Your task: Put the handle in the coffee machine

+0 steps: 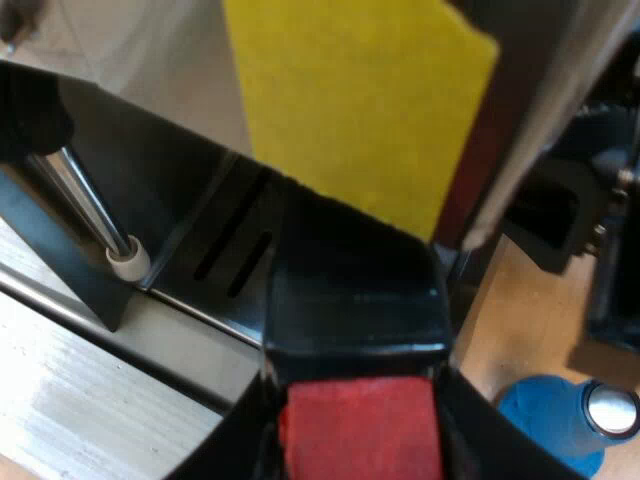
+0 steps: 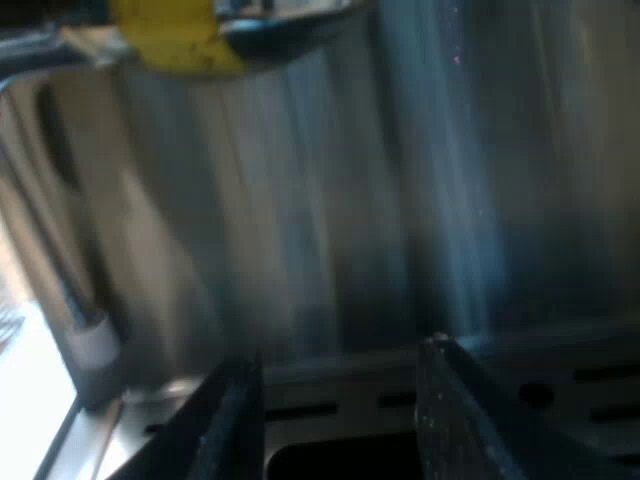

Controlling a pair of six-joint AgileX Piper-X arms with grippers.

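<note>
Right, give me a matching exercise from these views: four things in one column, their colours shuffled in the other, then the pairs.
Things:
1. handle end
2. tamper
3. steam wand tip
4. patch

Colours:
A. yellow
B. white
C. red
D. blue

Pairs: 1-C, 2-D, 3-B, 4-A

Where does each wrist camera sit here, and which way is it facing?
Left wrist view: on the left arm, looking along the handle held in the left gripper toward the slotted drip tray.
Right wrist view: on the right arm, facing the machine's steel front past the open right gripper.
Shared: the drip tray and yellow patch.
</note>
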